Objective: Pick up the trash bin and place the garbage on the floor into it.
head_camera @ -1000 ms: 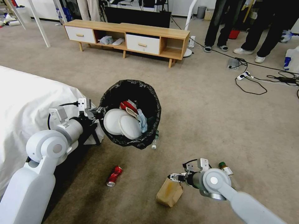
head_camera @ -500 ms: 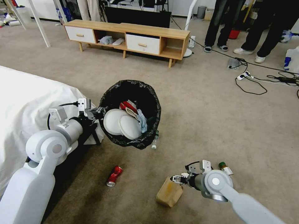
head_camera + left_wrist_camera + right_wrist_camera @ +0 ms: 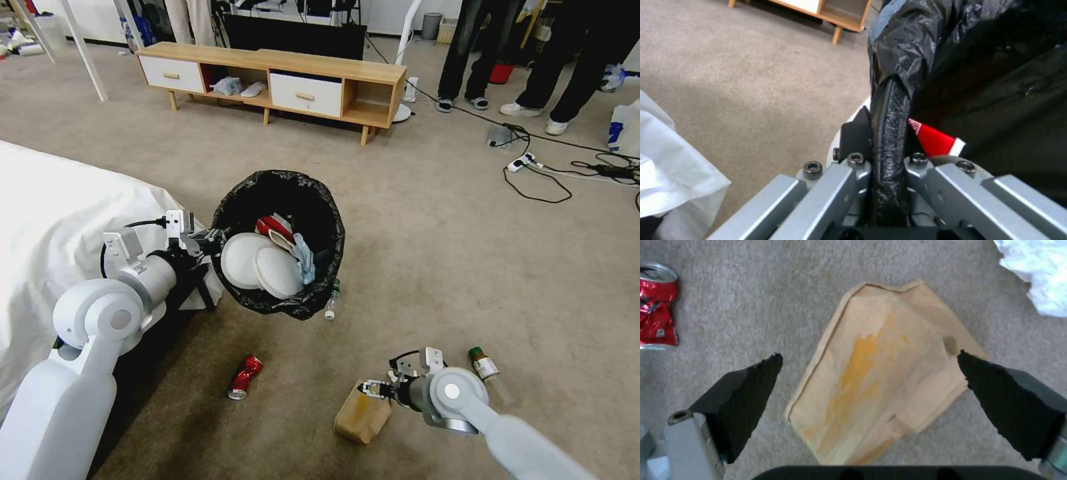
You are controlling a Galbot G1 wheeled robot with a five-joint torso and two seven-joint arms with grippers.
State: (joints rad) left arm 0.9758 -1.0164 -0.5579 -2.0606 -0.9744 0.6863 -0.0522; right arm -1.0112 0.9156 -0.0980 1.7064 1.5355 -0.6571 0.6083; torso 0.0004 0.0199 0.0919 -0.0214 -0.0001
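- The left pincer (image 3: 208,238) is at centre left of the head view, clenched on the rim of the trash bin (image 3: 280,200), a small round bin lined with a crinkled black plastic bag; in the left wrist view the bag-covered rim (image 3: 890,110) sits pinched between the two fingers.
- The bin is held above the beige-grey short-pile carpet floor (image 3: 433,220), tilted, with its mouth facing the camera, at the centre of the head view.
- Inside the bin lie two round white discs (image 3: 260,263), a red wrapper (image 3: 275,227) and a blue mask (image 3: 305,257).
- The right pincer (image 3: 368,389) is at lower centre of the head view, just above the flat brown paper bag (image 3: 362,413). In the right wrist view its black fingers (image 3: 751,390) are spread wide, one on each side of the bag (image 3: 880,373); contact with the bag cannot be determined.
- The bag lies on the floor and carries a yellow stain.
- A crushed red can (image 3: 245,377) lies on the floor at lower centre left.
- A clear bottle with a white cap (image 3: 331,300) lies at the bin's lower edge.
- A second, green-capped bottle (image 3: 490,373) lies beside the right arm.
- A white bed cover (image 3: 60,220) fills the left edge.
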